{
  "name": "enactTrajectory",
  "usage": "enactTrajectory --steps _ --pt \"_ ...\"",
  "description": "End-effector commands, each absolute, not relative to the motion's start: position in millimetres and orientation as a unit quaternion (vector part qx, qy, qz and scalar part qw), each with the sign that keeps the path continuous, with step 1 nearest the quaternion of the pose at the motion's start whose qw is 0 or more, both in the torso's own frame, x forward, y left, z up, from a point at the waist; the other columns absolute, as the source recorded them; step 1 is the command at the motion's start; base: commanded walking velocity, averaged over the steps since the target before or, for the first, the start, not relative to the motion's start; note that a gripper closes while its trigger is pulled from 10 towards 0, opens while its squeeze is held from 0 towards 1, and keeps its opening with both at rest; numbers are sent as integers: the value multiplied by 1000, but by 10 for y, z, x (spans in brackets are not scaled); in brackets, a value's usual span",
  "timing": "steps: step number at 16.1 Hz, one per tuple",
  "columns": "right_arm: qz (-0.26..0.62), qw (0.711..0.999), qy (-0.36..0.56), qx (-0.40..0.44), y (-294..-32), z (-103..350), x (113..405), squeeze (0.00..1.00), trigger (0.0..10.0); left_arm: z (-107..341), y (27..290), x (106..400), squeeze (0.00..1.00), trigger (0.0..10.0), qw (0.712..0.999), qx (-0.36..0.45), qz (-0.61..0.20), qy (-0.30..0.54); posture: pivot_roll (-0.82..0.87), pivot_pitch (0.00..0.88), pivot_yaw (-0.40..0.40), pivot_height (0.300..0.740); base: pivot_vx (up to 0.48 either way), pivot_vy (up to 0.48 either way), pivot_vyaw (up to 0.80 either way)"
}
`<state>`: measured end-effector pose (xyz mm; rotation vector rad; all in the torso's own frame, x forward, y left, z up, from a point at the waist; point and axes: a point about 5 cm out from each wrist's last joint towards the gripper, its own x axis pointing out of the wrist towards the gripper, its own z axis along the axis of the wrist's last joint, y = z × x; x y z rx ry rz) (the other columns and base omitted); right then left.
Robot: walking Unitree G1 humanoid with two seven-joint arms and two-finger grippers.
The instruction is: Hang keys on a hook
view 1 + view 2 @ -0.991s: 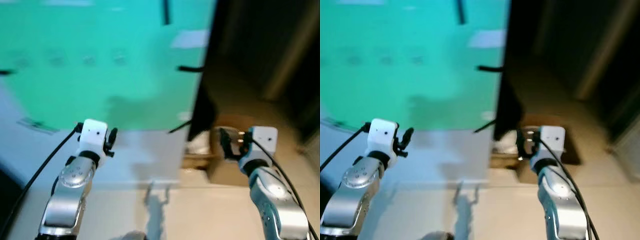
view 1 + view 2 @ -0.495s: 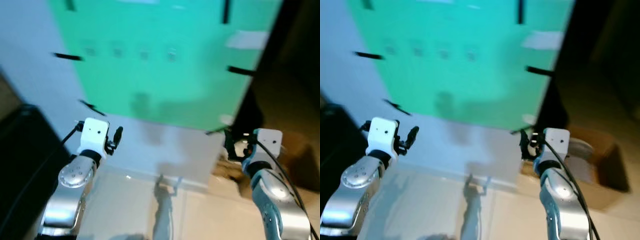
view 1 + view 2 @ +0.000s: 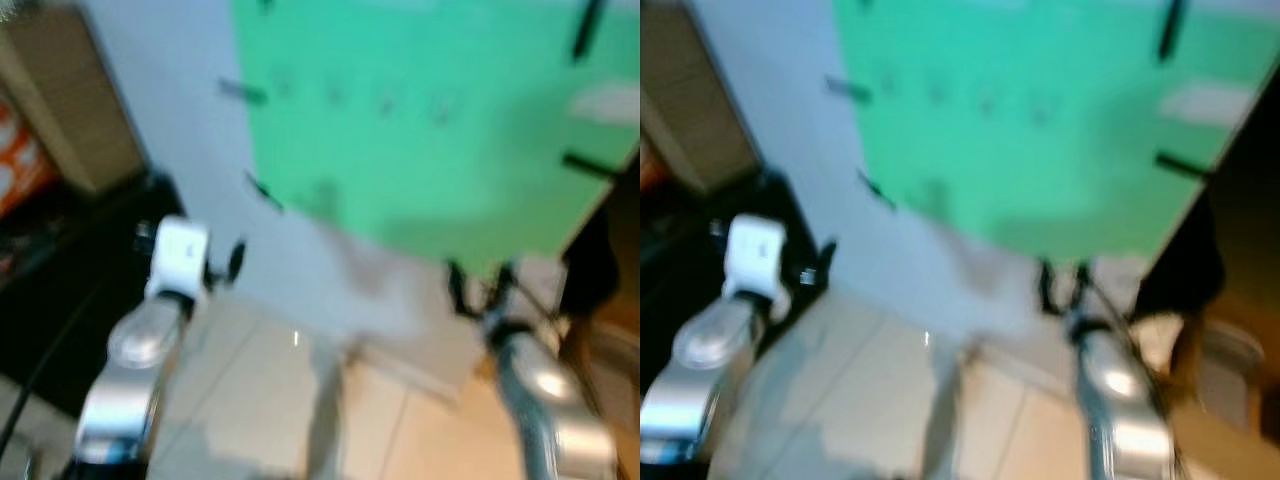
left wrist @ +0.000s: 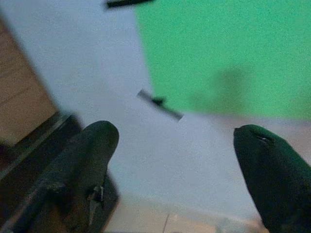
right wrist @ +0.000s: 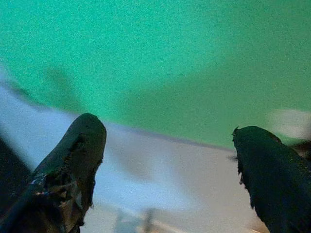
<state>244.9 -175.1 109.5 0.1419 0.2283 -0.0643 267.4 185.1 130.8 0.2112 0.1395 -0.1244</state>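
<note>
Left gripper [image 4: 172, 160]: raised before the wall, its two matte black, rounded fingers [image 4: 92, 160] spread well apart with nothing between them.
Beyond the left gripper: a pale grey-white wall [image 4: 73, 63], smooth; a short dark strip [image 4: 160, 104] is fixed to it, tilted, just off the edge of the green panel [image 4: 233, 53]. Whether that strip is a hook, I cannot tell.
Left of the left gripper: a tan, box-like shape [image 3: 75, 95] and a black mass [image 3: 70, 270] low beside it, both blurred.
Green panel: flat, even, matte, filling the wall above the right gripper; several small dark marks [image 3: 385, 100] run in a row across it, too smeared to name.
Right gripper [image 5: 170, 160]: held up close to the lower edge of the green panel, fingers [image 5: 77, 155] parted wide, empty between them.
Keys: I cannot make them out anywhere; the head views are heavily blurred.
Right of the right gripper: a dark edge [image 3: 600, 250] where the panel ends, with flat black strips near it.
Floor [image 3: 260, 400]: pale glossy tiles below both silver arms.
</note>
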Motion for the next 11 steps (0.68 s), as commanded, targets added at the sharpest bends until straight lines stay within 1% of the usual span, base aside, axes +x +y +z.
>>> enactTrajectory --steps 1,2,8,10,11 --pt "-36 991 112 68 -1798 1121 2458 1000 10000 1332 1809 2679 0 10000 990 106 -73 61 -44 0 25 740 0 0 800" --pt "-36 991 112 68 -1794 1121 2459 1000 10000 1343 1801 2690 0 10000 989 117 -74 56 -44 0 26 740 0 0 800" --pt "-27 991 116 67 -1785 1121 2459 1000 10000 1331 1773 2684 0 10000 989 107 -79 59 -47 0 22 740 0 0 800" --pt "-27 993 107 50 -1787 1157 2460 1000 10000 1327 1753 2672 0 10000 989 106 -85 58 -49 0 22 740 0 0 741" --pt "-28 992 109 54 -1784 1158 2460 165 10000 1328 1747 2667 0 10000 989 105 -87 58 -49 0 21 740 0 0 0"
